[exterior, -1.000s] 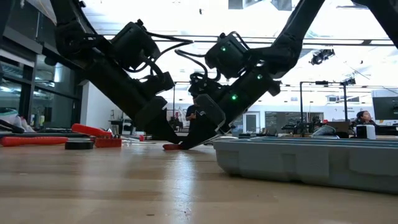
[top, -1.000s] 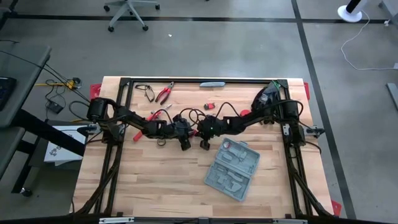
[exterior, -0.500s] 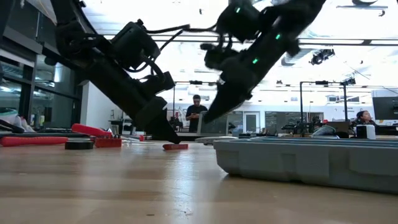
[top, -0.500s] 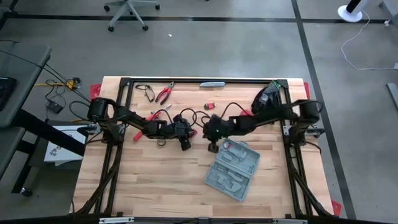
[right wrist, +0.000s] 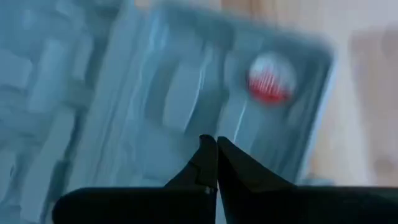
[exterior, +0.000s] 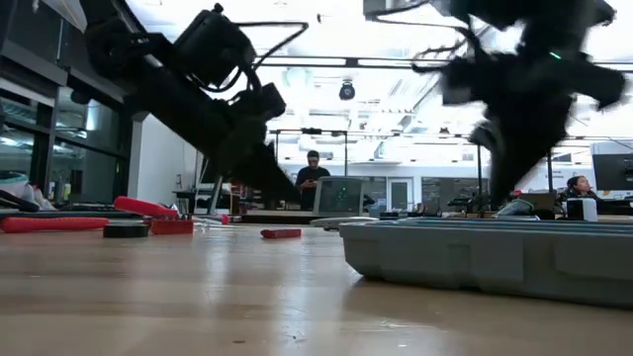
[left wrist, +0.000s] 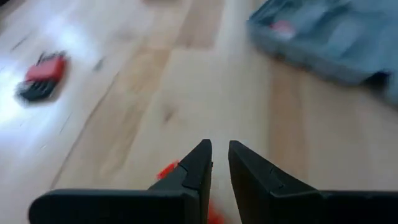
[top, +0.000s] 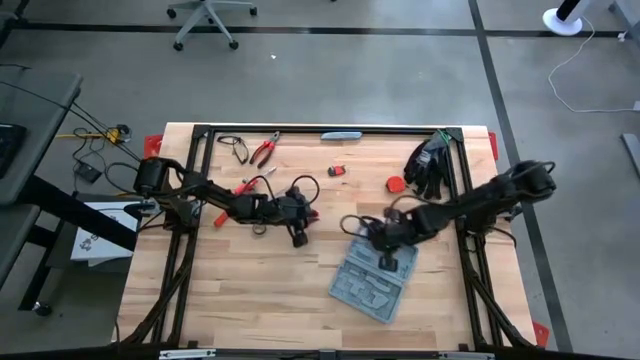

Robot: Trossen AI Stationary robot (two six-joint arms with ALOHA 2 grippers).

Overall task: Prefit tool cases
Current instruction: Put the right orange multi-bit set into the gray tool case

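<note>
The right tool (top: 388,262) hangs over the upper end of the tool case (top: 372,278), its two fingers (right wrist: 210,163) pressed together with nothing between them. In the right wrist view the moulded grey slots fill the picture just past the fingertips, and a round red-and-white piece (right wrist: 270,78) sits in one slot near the case's far edge. The case lies open and flat on the bench (top: 260,290), in its right half toward the near edge, turned at a slant.

The left tool (top: 299,237) is near the middle of the bench, well apart from the case, pointed down at the wood. Its fingers (left wrist: 198,165) stand a narrow slit apart and grip nothing; a small red piece (left wrist: 166,170) lies on the wood just beside them.

Farther out along the far edge lie red-handled pliers (top: 264,151), a small red item (top: 337,171), a red disc (top: 394,184) and a dark glove-like bundle (top: 428,165)
</note>
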